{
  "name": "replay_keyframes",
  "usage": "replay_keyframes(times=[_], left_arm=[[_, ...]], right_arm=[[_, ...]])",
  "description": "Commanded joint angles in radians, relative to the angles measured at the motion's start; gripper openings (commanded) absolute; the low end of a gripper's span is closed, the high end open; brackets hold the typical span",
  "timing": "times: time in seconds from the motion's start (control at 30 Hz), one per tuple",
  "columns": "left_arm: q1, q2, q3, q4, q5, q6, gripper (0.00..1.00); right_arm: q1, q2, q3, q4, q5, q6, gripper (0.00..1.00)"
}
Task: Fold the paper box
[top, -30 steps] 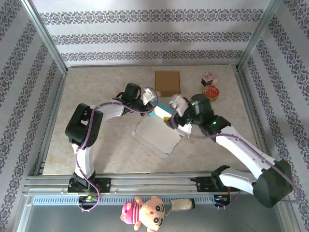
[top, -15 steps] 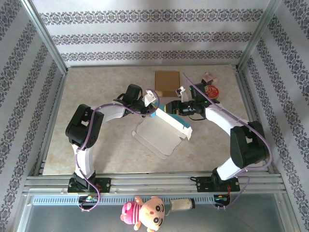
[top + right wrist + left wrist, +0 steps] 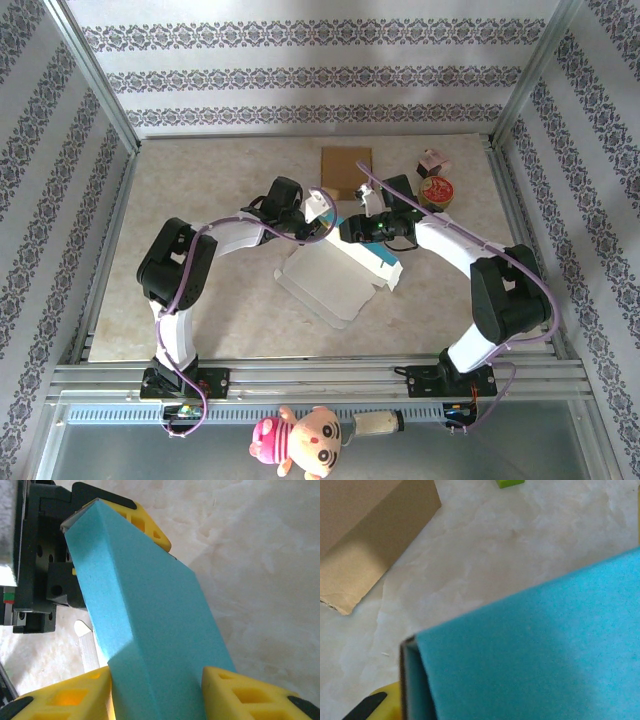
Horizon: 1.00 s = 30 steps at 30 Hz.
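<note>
Centrally on the desk (image 3: 200, 190) lies the paper box (image 3: 330, 285), blue flap raised: right tool (image 3: 157, 692) clamps its sides, left tool (image 3: 320, 212) pinches the far corner. Behind, brown cardboard (image 3: 346, 168) sits near; bare desk spreads leftward.

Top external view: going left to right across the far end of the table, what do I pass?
Left frame rail → brown cardboard piece → round red tin → right frame rail.
</note>
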Motion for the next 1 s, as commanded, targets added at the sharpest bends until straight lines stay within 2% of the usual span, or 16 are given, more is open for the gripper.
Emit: replay_keyframes(times=[0.0, 0.3, 0.4, 0.5, 0.6, 0.7, 0.77, 0.8, 0.83, 0.9, 0.97], left_arm=[[-0.017, -0.046, -0.042, -0.056, 0.016, 0.001, 0.30], [0.008, -0.066, -0.045, -0.113, 0.034, 0.029, 0.29], [0.010, -0.048, -0.016, -0.128, 0.046, 0.019, 0.21], [0.009, -0.036, -0.007, -0.107, 0.039, -0.021, 0.05], [0.008, -0.027, -0.008, -0.057, -0.011, -0.122, 0.03], [-0.009, -0.021, -0.029, 0.015, -0.145, -0.252, 0.02], [-0.027, -0.014, -0.048, 0.066, -0.213, -0.307, 0.17], [-0.033, -0.009, -0.054, 0.085, -0.226, -0.320, 0.17], [-0.035, -0.004, -0.055, 0.089, -0.233, -0.328, 0.16], [-0.036, 0.014, -0.047, 0.089, -0.240, -0.340, 0.00], [-0.039, 0.025, -0.040, 0.075, -0.256, -0.330, 0.00]], right_arm=[[0.018, 0.019, -0.012, -0.091, 0.107, -0.038, 0.47], [0.032, 0.012, -0.002, -0.106, 0.128, -0.056, 0.46], [0.035, 0.007, 0.002, -0.109, 0.131, -0.060, 0.46], [0.040, 0.000, 0.003, -0.110, 0.133, -0.057, 0.46], [0.046, -0.008, -0.001, -0.107, 0.141, -0.039, 0.48], [0.049, -0.018, -0.014, -0.080, 0.152, 0.030, 0.48], [0.055, -0.024, -0.032, -0.039, 0.131, 0.088, 0.47], [0.060, -0.028, -0.040, -0.019, 0.125, 0.104, 0.47], [0.063, -0.030, -0.046, -0.007, 0.124, 0.112, 0.47], [0.069, -0.030, -0.050, -0.001, 0.124, 0.118, 0.47], [0.074, -0.024, -0.047, -0.003, 0.122, 0.121, 0.47]])
